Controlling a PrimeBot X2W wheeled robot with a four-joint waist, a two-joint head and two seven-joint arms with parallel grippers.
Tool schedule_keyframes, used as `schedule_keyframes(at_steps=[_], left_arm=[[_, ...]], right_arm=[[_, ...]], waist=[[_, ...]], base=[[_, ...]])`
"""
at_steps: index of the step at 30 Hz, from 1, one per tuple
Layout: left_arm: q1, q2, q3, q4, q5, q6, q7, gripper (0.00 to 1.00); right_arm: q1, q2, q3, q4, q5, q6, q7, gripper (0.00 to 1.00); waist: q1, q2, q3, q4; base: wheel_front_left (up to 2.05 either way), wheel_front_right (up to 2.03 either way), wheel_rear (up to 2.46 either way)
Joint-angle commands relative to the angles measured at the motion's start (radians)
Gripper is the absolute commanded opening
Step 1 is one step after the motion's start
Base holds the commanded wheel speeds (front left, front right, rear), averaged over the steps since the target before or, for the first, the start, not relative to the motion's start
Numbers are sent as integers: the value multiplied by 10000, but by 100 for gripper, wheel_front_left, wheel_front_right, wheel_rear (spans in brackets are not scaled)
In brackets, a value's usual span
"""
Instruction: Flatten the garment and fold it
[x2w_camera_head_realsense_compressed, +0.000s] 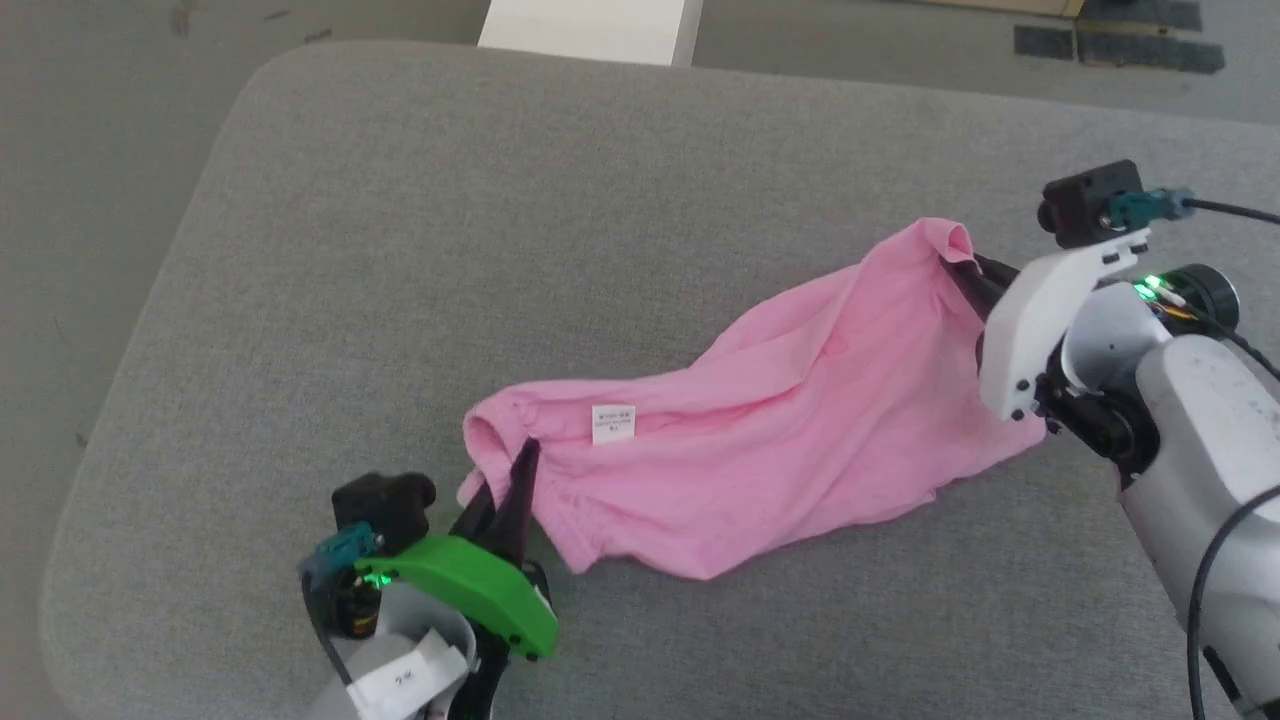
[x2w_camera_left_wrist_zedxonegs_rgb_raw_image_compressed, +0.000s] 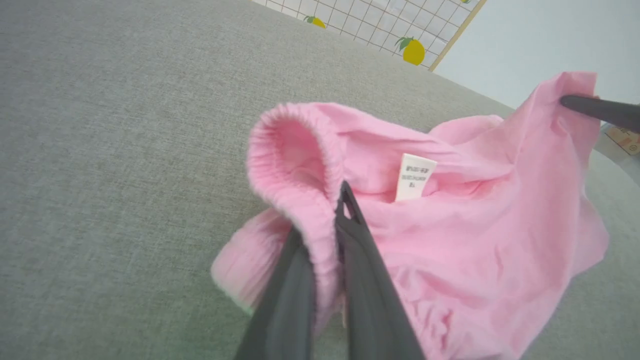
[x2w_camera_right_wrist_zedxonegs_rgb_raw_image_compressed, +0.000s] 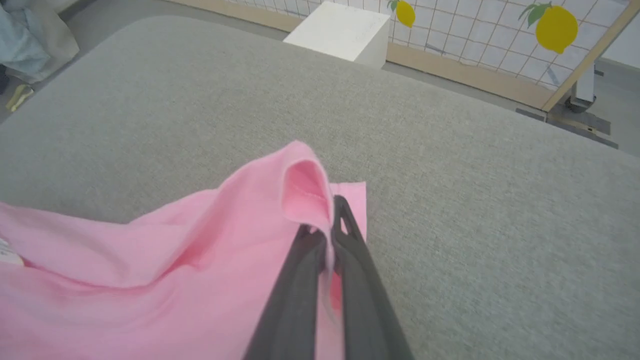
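Note:
The pink garment (x2w_camera_head_realsense_compressed: 780, 440) hangs stretched between both grippers above the grey cushion (x2w_camera_head_realsense_compressed: 450, 250), its white label (x2w_camera_head_realsense_compressed: 613, 423) facing up. My left gripper (x2w_camera_head_realsense_compressed: 515, 470) is shut on the gathered elastic waistband (x2w_camera_left_wrist_zedxonegs_rgb_raw_image_compressed: 300, 165) at the garment's lower left end. In the left wrist view the left gripper (x2w_camera_left_wrist_zedxonegs_rgb_raw_image_compressed: 330, 210) pinches the thick band, with the label (x2w_camera_left_wrist_zedxonegs_rgb_raw_image_compressed: 414, 176) just beyond. My right gripper (x2w_camera_head_realsense_compressed: 962, 272) is shut on a thin hem at the garment's upper right corner. The right wrist view shows the right gripper (x2w_camera_right_wrist_zedxonegs_rgb_raw_image_compressed: 331, 220) clamping a fold of the garment (x2w_camera_right_wrist_zedxonegs_rgb_raw_image_compressed: 150, 270).
A white box (x2w_camera_head_realsense_compressed: 590, 30) stands on the floor beyond the cushion's far edge, seen too as the white box (x2w_camera_right_wrist_zedxonegs_rgb_raw_image_compressed: 340, 32) in the right wrist view. A lemon-patterned grid panel (x2w_camera_right_wrist_zedxonegs_rgb_raw_image_compressed: 500, 40) lines the floor behind. The cushion's rounded left edge (x2w_camera_head_realsense_compressed: 130, 330) drops to the floor.

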Motion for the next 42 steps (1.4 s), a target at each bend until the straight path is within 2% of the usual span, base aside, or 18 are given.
schedule_keyframes(at_steps=[1,9,10,11,12,13,14,15,16,23,30,36,42], left_arm=[[-333,-94,38,329,-37,-62,-73,0],[-916,-577,-62,1879,-204,-335,-184,0],[-889,-624,-119,1993,-245,-389,-136,0],[-867,-650,-161,2058,-268,-438,-117,0],[-842,-666,-191,2108,-280,-472,-121,0],[-780,-685,-231,2169,-330,-514,-67,0],[-739,-684,-239,2183,-350,-522,-65,34],[-694,-669,-225,2175,-356,-508,-109,87],[-657,-648,-218,2158,-352,-488,-131,100],[-306,-165,62,1494,-21,41,-529,100],[64,523,704,523,503,757,-900,100],[205,1022,1331,-158,1209,1306,-1051,100],[593,1122,2243,-1034,2057,1716,-1085,100]], right_arm=[[-303,10,257,357,94,-15,-139,0],[-1157,119,1614,2140,549,-15,-1228,0],[-1199,130,1754,2371,638,-15,-1363,5],[-1224,136,1864,2531,711,-15,-1483,31],[-1239,142,1971,2690,790,-15,-1579,95],[-1244,149,2100,2864,887,-15,-1714,100],[-1256,152,2177,2970,960,-15,-1873,100],[-1252,160,2279,3092,1057,-15,-2048,100],[-1239,162,2367,3174,1135,-15,-2169,100],[-976,185,2552,3436,1489,-15,-3875,100],[-496,227,2063,3366,1306,-15,-5459,100],[176,203,1520,2935,1063,-15,-5629,100],[872,-8,1102,2222,1068,-15,-4610,100]], waist=[[0,75,322,144],[0,75,591,89],[0,75,580,87],[0,75,560,90],[0,75,531,92],[0,75,463,99],[0,75,414,100],[0,75,334,95],[0,75,265,91],[0,75,-536,-59],[0,75,-1228,-441],[0,75,-1500,-793],[0,75,-1573,-999]], base=[[0,0,0],[0,0,0],[0,0,0],[0,0,0],[0,0,0],[0,0,0],[0,0,0],[0,0,0],[0,0,0],[0,0,0],[0,0,0],[0,0,0],[0,0,0]])
